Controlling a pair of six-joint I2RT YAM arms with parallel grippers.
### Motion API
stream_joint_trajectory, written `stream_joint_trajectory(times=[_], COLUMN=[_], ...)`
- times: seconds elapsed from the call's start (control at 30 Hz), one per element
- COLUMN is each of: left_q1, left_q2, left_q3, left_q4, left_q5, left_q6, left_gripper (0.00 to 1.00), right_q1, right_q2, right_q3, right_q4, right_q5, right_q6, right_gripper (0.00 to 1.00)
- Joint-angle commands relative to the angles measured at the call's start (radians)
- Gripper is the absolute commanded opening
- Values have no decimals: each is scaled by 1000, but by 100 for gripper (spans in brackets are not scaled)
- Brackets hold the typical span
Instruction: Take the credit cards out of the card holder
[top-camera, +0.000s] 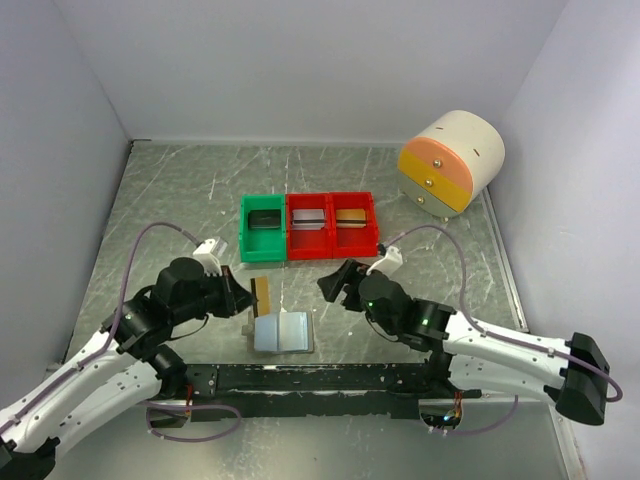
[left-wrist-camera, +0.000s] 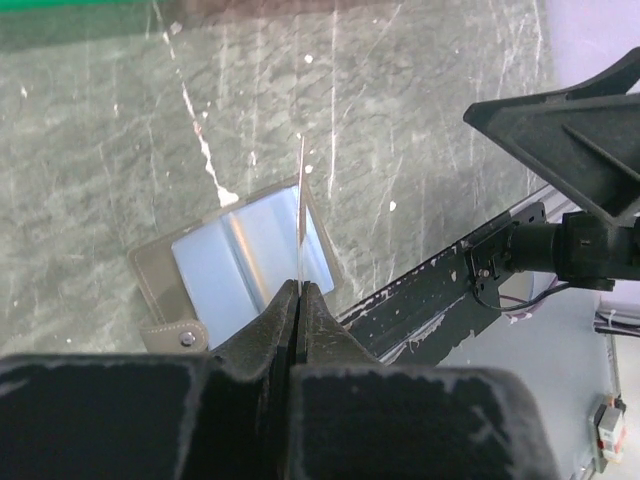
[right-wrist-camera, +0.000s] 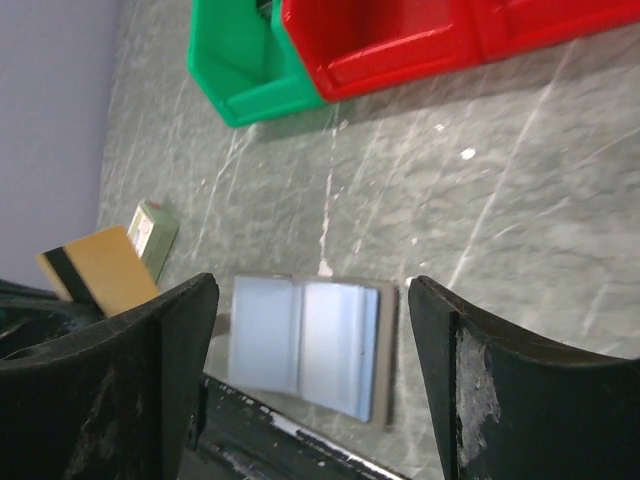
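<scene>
Left gripper (top-camera: 244, 293) tight on one credit card (top-camera: 262, 292), clear of the open card holder (top-camera: 284, 332).

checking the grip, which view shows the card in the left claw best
Right wrist: the credit card shows its orange-tan face and dark stripe there. Top external shows it small, at the tips of the left claw. Left wrist shows only its thin edge.

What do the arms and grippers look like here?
The left arm and right arm have white links with black joints. The left gripper and right gripper are black, fingers scuffed. A pale purple cable loops over each wrist.
</scene>
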Motion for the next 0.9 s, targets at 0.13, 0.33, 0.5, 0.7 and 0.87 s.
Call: stream_joint_trajectory(times=[0.13,0.33,0.5,0.7,0.87], left_q1=[8,77,313,378,377], left_q2=[117,243,290,274,227], left_q3=[80,115,65,37,10], left_q4=[120,198,367,532,603], left_q5=[152,327,683,885,925], left_q6=[155,219,175,92,19], left_gripper=[7,7,7,7,7], right_q1=[-357,-477,-474,-405,-276], right_q2=[-56,-55,27,104,201], right_q3=[-31,-172,-219,-185,-85], right_q4=[47,419,654,778,788], right_q5=[-364,-743,-920,-1023,-967], right_q6=[-201,-152,-90,-84,-139], right_gripper=[78,76,73,66,58])
